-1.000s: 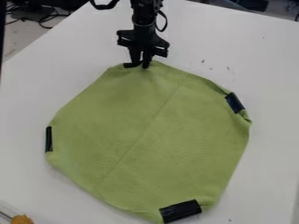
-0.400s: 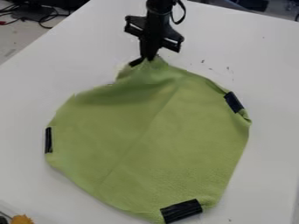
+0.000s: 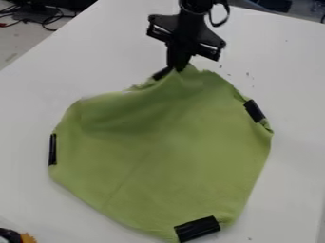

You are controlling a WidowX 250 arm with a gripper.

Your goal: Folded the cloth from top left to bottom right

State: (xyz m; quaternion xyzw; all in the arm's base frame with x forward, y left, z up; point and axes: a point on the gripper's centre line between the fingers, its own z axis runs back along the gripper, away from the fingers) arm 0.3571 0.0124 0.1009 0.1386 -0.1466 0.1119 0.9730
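In the camera view, the black arm enters from the top edge, right of the middle, and its gripper (image 3: 179, 69) hangs over the upper edge of a light green cloth (image 3: 158, 156). The jaws are closed on the cloth, pinching that edge so that it gathers into a peak directly beneath them. Soft folds run down from the peak, and a shaded hollow spreads across the upper left part of the cloth. The rest of the cloth lies spread over the middle of the white counter (image 3: 289, 190), its outline roughly rounded.

Four black patches sit along the cloth's border. The top patch (image 3: 162, 73) is beside the gripped peak, on its left, and lies at a slant. The left patch (image 3: 52, 149) is narrow and nearly upright in the view. The right patch (image 3: 254, 110) slants beside a small crumpled bit of edge, and the bottom patch (image 3: 196, 228) is wide and slightly tilted.

At the lower left corner, an orange object (image 3: 28, 238) touches a black one (image 3: 9, 235), both partly cut off. A few small dark specks (image 3: 248, 74) mark the counter beyond the cloth's upper right edge. Dark cables (image 3: 48, 20) show past the counter at the upper left.
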